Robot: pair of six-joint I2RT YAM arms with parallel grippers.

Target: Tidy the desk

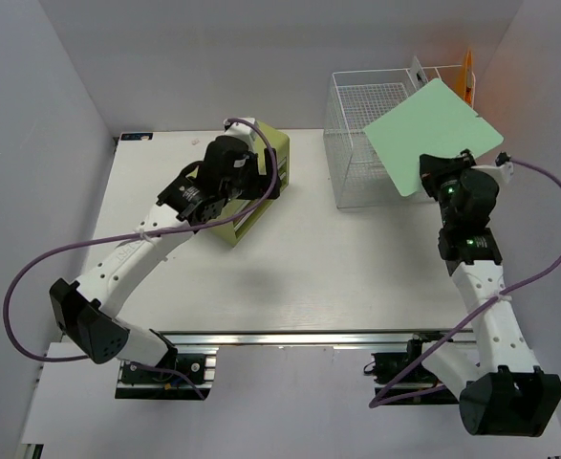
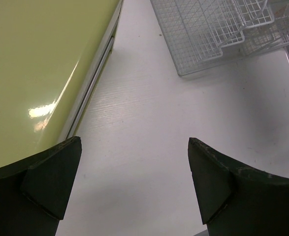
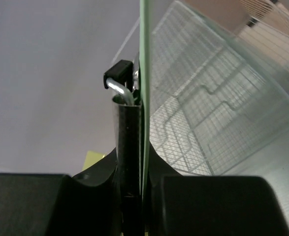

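- Lying under both arms, desk (image 1: 356, 277) — white top, silver rail at the near edge, most of its surface bare.
- Progress, as judged: well along, one item in transit. No loose clutter shows on the desk in the overhead view.
- Sheet (image 1: 433, 134): pale green, thin, stiff. It is off the desk and held in the air at the far right, overlapping the rack's near right corner in the overhead view. Not yet filed.
- Rack (image 1: 361, 143): white wire, stepped tiers, standing at the far right of the desk. The tiers that show look vacant. Something orange (image 1: 467, 72) stands at its far side. Whether it sits inside the rack cannot be told.
- Box (image 1: 272, 163): olive green, at the far left-centre of the desk. Whether its drawer is fully shut cannot be told.
- Remaining, as judged: lower the sheet into a tier and let go.
- Right gripper (image 3: 143, 184): jaws almost closed, pinching the sheet's lower edge between them. The wrist view shows the sheet edge-on and upright. A small black clip (image 3: 118, 73) sits against it, purpose unclear.
- Left gripper (image 2: 134, 182): jaws wide apart, nothing between them — poised over bare desk just beside the box, touching neither as far as shows.
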